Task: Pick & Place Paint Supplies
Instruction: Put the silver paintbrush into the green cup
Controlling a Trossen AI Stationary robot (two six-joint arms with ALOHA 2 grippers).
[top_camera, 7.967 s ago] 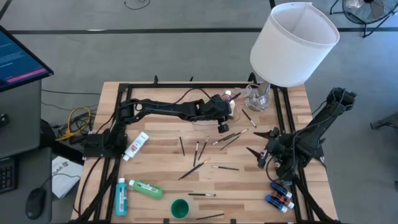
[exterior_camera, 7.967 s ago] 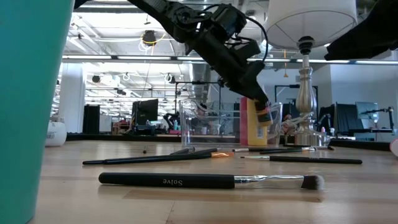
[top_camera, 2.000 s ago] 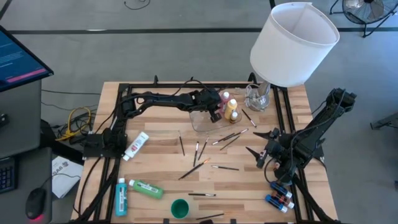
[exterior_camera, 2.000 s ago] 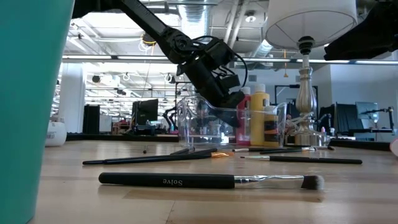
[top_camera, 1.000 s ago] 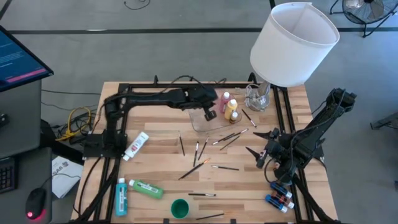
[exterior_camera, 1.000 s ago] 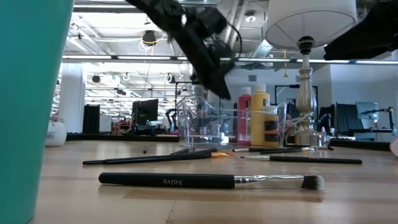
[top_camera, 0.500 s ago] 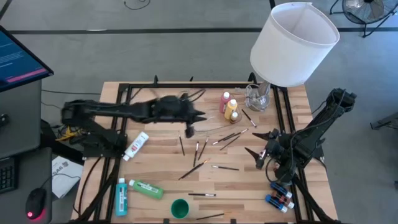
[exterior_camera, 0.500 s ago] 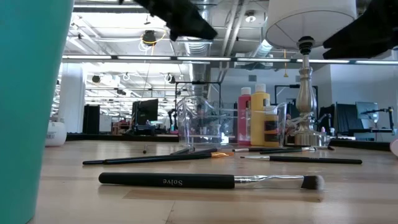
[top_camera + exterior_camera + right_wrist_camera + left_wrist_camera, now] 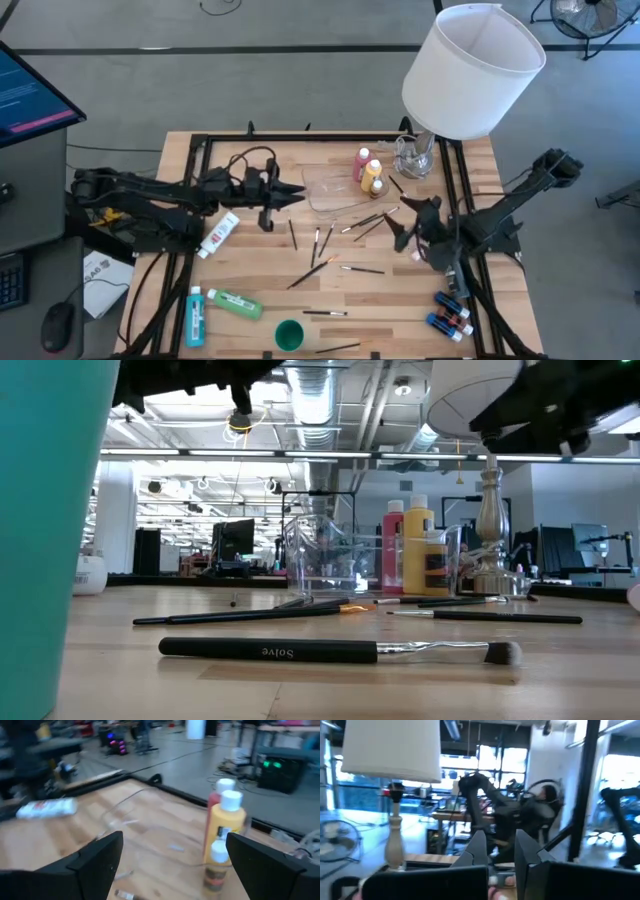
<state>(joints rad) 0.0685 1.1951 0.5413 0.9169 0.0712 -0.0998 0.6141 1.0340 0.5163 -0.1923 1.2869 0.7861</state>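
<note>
A red bottle (image 9: 362,163) and a yellow bottle (image 9: 372,176), both white-capped, stand upright at the far right end of the clear tray (image 9: 330,190). They also show in the right wrist view, the red one (image 9: 216,805) and the yellow one (image 9: 227,827), with a smaller bottle (image 9: 217,867) in front. Several thin brushes (image 9: 322,245) lie flat on the table's middle. My left gripper (image 9: 298,193) is shut and empty, left of the tray, above the table. My right gripper (image 9: 403,222) is wide open and empty, right of the brushes, facing the tray.
A white tube (image 9: 220,233), a green bottle (image 9: 235,303), a teal bottle (image 9: 195,315) and a green cup (image 9: 289,335) lie at the near left. Blue bottles (image 9: 450,315) lie at the near right. A lamp with a big white shade (image 9: 470,70) stands at the far right.
My left gripper has drawn back from the tray toward the table's left edge, empty; the bottles stay upright in the tray. My right gripper has moved only a little toward the tray.
</note>
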